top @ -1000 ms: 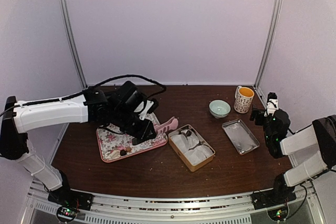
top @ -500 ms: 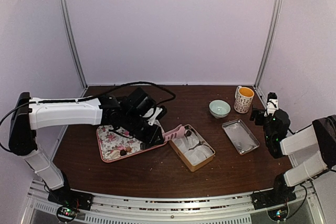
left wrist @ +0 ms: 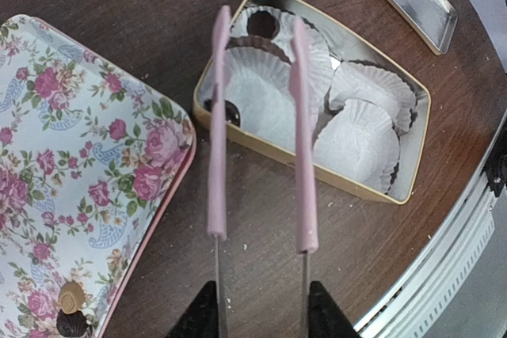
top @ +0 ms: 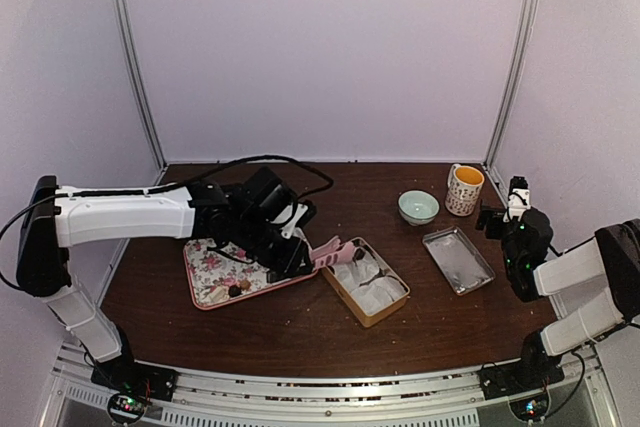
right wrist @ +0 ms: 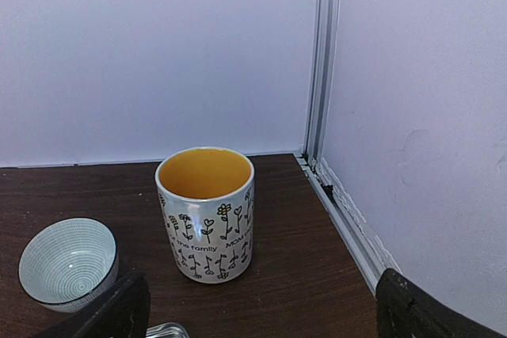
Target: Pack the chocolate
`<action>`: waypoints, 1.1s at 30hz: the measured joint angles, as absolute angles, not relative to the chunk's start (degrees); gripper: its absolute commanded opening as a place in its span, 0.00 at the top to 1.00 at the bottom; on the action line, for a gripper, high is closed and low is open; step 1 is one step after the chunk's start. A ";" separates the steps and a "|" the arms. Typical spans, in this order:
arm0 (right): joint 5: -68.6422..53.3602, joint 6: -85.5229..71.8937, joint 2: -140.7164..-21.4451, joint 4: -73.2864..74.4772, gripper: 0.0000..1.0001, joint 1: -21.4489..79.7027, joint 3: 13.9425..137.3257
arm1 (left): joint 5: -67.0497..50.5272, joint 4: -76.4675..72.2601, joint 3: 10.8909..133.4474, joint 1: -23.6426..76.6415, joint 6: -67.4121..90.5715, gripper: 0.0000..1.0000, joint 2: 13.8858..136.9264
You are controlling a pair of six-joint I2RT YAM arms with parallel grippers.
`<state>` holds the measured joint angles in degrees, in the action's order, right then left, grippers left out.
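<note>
My left gripper (left wrist: 260,324) is shut on the pink tongs (left wrist: 218,128), which reach forward over the gold tin box (left wrist: 379,194) with their tips apart and nothing between them. The box holds white paper cups (left wrist: 360,134); a dark chocolate (left wrist: 230,111) lies in its near left corner and another (left wrist: 261,24) at its far end. On the floral tray (left wrist: 95,156) lie a tan chocolate (left wrist: 71,297) and a dark one (left wrist: 71,323). In the top view the left gripper (top: 288,245) is between the tray (top: 215,265) and the box (top: 352,299). My right gripper (right wrist: 261,314) is open and empty at the far right.
A flower-printed mug (right wrist: 206,213) with a yellow inside and a small pale bowl (right wrist: 69,263) stand at the back right. A metal lid (top: 457,260) lies right of the box. The frame rail (right wrist: 341,211) runs along the right wall.
My left arm has moved slightly right and down with the tongs. The right arm has not moved.
</note>
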<state>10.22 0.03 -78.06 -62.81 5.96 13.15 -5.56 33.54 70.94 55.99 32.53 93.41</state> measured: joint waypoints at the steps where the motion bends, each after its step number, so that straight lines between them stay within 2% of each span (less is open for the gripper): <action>1: 10.22 0.03 -78.06 -62.81 0.00 5.96 13.15 | -5.10 33.65 70.94 55.99 32.62 0.65 93.30; 16: 10.22 0.03 -78.06 -62.81 0.00 5.96 13.15 | 4.95 47.03 63.79 55.99 39.51 0.65 75.75; 33: 10.22 0.03 -78.06 -62.81 0.00 5.96 13.15 | 6.66 62.57 56.55 53.74 44.51 0.63 69.65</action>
<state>10.22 0.03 -78.06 -62.81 5.96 13.15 6.66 62.57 56.55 53.74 44.51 69.65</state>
